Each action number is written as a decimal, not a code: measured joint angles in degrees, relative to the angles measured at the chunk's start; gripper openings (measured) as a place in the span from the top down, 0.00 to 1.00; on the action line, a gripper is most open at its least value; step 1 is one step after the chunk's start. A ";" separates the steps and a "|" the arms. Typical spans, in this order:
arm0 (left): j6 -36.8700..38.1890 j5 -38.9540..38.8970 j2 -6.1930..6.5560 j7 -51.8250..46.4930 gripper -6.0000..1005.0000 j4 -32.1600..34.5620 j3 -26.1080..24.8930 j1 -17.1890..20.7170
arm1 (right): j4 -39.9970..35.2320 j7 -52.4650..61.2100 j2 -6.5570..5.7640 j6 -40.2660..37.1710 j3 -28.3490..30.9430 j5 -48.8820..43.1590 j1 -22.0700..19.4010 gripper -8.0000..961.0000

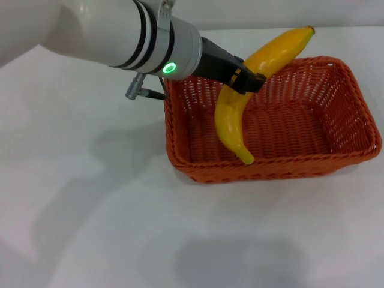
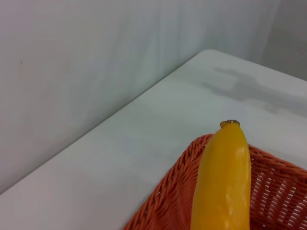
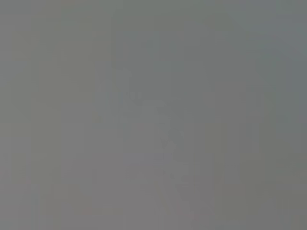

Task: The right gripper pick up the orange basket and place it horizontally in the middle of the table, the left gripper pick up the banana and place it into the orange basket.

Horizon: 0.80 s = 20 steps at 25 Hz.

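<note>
Head view: your left gripper pinches the banana at mid-length, above the orange basket. The basket floor lies directly beneath; the banana's long axis runs from 1 o'clock to 6 o'clock, its lower tip near the front rim. The banana is smooth, curved and yellow. The right gripper is not visible.

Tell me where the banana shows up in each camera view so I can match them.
Head view: the banana is held by the left pincer over the orange basket, one end past the far rim, the other over the front rim.
Left wrist view: the banana rises at the lower right, tip up.
Right wrist view: not in it; only plain grey shows.
Shared landmark: the basket's woven rim.
</note>
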 joint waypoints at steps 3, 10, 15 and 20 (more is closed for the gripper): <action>0.04 -0.76 0.00 0.02 0.41 0.15 -0.52 0.41 | -0.07 0.00 0.00 0.00 0.00 0.00 -0.10 0.12; -0.84 -1.02 0.00 -0.58 0.40 2.24 -2.21 2.69 | -0.07 0.00 0.00 0.22 0.00 0.00 -0.31 0.12; -2.20 -1.05 0.00 -0.49 0.36 3.29 -2.39 4.24 | -0.07 0.00 0.01 0.31 0.00 0.00 -0.36 0.12; -5.62 -1.09 -0.01 1.15 0.26 3.71 -2.29 5.79 | -0.07 0.00 0.11 0.35 0.00 -0.01 -0.41 0.12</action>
